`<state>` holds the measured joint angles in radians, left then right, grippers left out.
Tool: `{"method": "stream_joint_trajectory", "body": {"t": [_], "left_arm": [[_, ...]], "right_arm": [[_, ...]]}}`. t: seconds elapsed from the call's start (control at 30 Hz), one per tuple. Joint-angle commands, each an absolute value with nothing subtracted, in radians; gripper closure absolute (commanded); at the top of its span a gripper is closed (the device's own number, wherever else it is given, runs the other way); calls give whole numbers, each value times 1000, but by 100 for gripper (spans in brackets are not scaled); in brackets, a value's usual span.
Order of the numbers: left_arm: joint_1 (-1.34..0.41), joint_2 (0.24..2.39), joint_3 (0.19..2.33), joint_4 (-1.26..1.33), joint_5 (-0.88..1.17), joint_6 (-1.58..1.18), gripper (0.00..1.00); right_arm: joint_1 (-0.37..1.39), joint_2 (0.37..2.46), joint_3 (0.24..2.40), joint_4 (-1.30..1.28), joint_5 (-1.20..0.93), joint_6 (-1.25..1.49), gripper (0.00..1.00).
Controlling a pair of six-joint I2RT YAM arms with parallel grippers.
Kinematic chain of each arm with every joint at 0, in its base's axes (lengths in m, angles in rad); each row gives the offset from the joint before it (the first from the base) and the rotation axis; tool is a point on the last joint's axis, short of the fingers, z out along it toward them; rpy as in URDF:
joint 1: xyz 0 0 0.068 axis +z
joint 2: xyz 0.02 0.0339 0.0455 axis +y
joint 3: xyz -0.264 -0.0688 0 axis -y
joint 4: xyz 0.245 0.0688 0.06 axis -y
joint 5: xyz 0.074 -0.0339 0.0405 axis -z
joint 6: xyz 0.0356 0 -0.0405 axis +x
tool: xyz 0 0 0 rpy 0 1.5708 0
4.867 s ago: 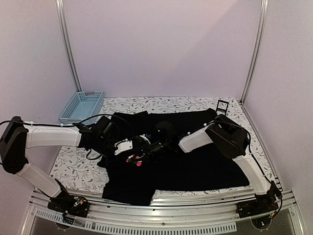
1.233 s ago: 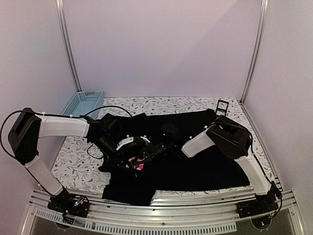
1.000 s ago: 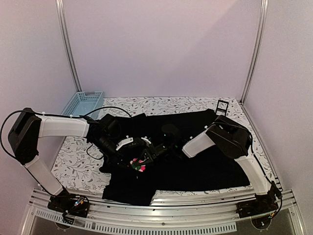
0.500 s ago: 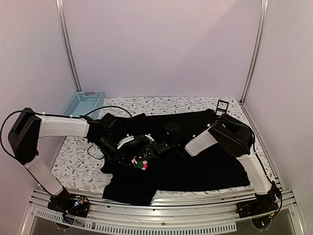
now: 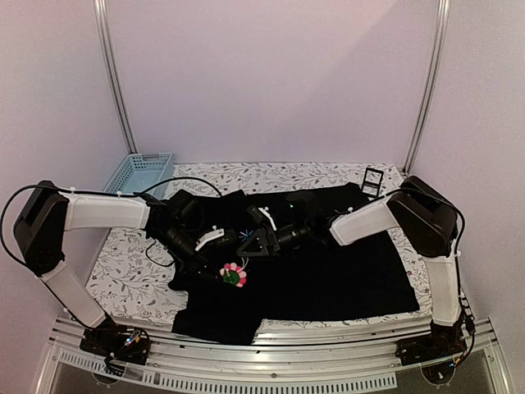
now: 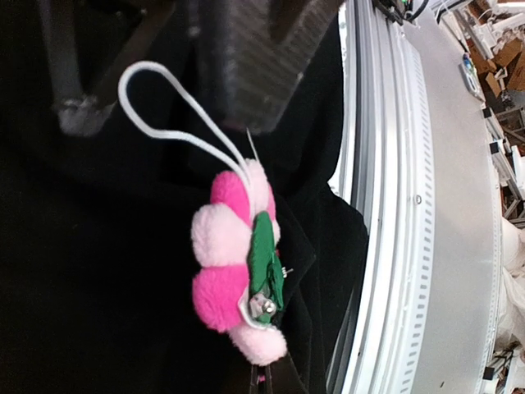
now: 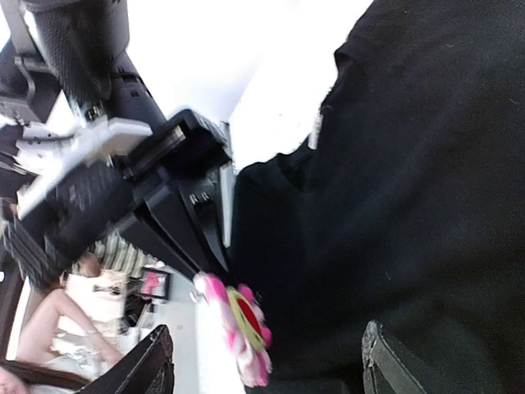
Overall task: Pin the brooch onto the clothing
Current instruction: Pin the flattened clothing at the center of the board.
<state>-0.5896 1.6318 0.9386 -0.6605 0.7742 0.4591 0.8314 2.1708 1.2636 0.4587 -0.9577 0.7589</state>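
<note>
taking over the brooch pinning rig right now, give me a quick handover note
Left gripper: shut, tips pinching the edge of the pink-petalled flower brooch with a green centre.
Right gripper: open, holding nothing, close beside the brooch.
Things: the brooch is held above the left part of the large black soft-fabric shirt, which is spread on the table.
Done: the brooch is in the left gripper.
Left: pin the brooch onto the shirt, then probably open the left gripper and draw both arms back.
</note>
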Motion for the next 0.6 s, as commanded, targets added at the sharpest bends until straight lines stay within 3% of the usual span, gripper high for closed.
{"method": "stream_joint_trajectory", "body": {"t": [0.0,0.27,0.57], "left_arm": [[-580,1628,968,-719,788,514,100],[-580,1612,974,-729,797,507,100],[-567,1591,963,-761,775,478,100]], "right_arm": [[846,1993,1096,398,-764,449,22],[954,1925,1092,233,-581,56,23],[995,1841,913,436,-525,-146,19]]}}
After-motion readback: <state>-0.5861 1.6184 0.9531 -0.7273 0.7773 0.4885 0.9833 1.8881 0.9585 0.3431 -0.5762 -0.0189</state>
